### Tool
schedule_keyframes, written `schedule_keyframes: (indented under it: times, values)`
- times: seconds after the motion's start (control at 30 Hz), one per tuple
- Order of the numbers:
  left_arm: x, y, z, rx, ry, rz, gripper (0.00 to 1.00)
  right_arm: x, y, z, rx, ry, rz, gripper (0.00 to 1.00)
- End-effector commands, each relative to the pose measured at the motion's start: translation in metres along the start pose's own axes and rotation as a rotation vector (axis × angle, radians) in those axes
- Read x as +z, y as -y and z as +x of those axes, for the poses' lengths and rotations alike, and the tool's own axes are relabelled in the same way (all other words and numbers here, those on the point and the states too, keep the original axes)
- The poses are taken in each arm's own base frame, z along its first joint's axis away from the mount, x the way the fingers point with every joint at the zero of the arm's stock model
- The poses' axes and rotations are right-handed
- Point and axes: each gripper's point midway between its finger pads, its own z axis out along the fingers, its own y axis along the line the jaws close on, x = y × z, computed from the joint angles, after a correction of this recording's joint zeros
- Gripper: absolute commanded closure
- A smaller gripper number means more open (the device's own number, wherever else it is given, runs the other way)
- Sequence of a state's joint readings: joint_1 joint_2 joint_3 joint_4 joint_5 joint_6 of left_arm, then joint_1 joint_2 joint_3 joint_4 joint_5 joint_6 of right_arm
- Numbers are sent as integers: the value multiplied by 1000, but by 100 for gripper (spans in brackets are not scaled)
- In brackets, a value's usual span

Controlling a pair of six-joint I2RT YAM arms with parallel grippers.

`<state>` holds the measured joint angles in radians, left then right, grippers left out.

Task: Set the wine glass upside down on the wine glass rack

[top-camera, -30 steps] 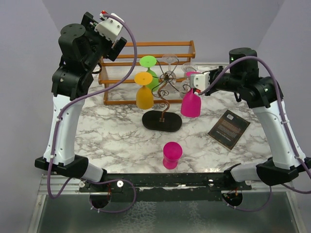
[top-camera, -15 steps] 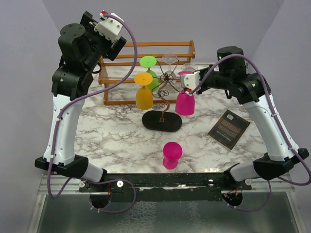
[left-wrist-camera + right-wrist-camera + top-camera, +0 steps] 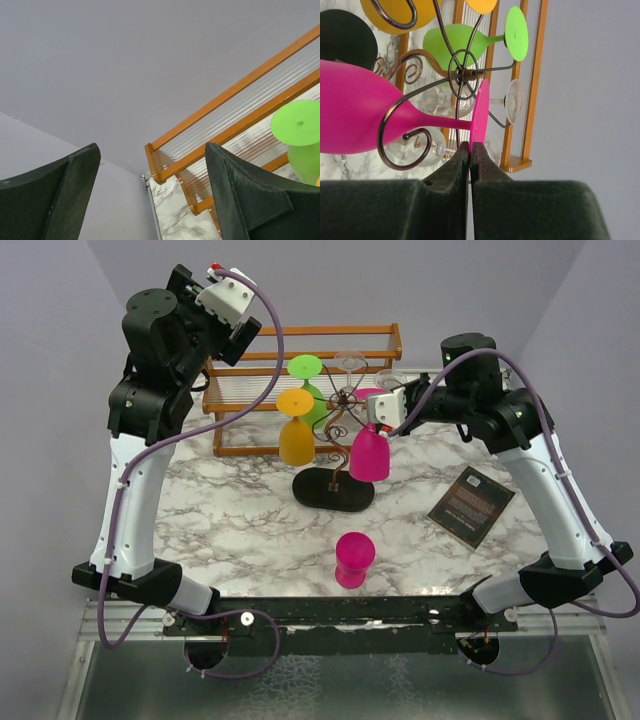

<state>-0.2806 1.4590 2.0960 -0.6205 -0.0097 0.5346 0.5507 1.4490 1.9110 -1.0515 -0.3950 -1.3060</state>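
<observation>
The inverted magenta wine glass [image 3: 368,454] hangs above the table at the dark brown wire rack [image 3: 333,490]. It has shifted left since a second ago, and its stem now crosses a curled scroll arm. An orange glass [image 3: 296,438] and a green glass [image 3: 308,380] hang on the rack's left side, with the orange-brown slatted shelf [image 3: 300,340] behind. The right gripper [image 3: 470,146], pressed together, pinches the rim of the glass's foot. The left gripper [image 3: 151,150] is spread wide and empty, raised near the shelf.

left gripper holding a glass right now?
No, the left wrist view shows the left gripper wide open, with only the background wooden shelf visible in the gap.
</observation>
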Motion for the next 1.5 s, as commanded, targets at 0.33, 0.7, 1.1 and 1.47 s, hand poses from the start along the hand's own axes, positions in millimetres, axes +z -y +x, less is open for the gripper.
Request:
schedule_keyframes:
  times: [0.33, 0.7, 1.1, 1.47]
  values:
    - [3, -4, 2, 10, -4, -18, 11, -23, -1, -22, 20, 53, 11, 99]
    - [5, 0, 7, 16, -14, -2, 10, -31, -10, -12, 50, -7, 23, 99]
    - [1, 4, 5, 12, -7, 21, 10, -34, -18, 15, 81, -134, 54, 98]
    - [-3, 18, -11, -47, 52, 109, 10, -23, -31, 24, 110, -151, 29, 86]
